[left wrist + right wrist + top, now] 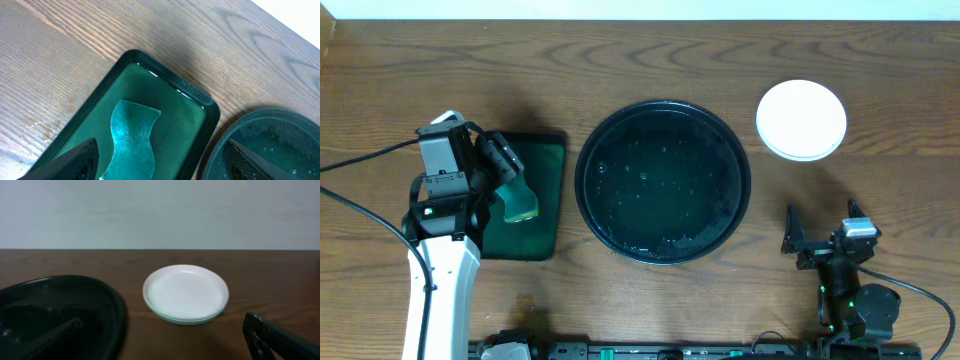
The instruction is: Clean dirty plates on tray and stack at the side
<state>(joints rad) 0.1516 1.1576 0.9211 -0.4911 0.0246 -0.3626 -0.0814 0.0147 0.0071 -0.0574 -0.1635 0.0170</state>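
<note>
Brown grained wood forms the table, with a plain pale wall behind. One large round glossy black tray stands in the middle, wet with droplets. The small round white plates are stacked on the table near it, at its far right; at least two rims show. One rectangular dark-green tray holds one pale green sponge. The left fingers and right fingers stand wide apart, holding nothing.

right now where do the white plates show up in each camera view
overhead: the white plates are at upper right, on the table right of the black tray.
left wrist: not in it.
right wrist: near the centre, on the table just right of the tray.
shared landmark: the black tray, centre in overhead, lower right in left wrist, lower left in right wrist.
</note>
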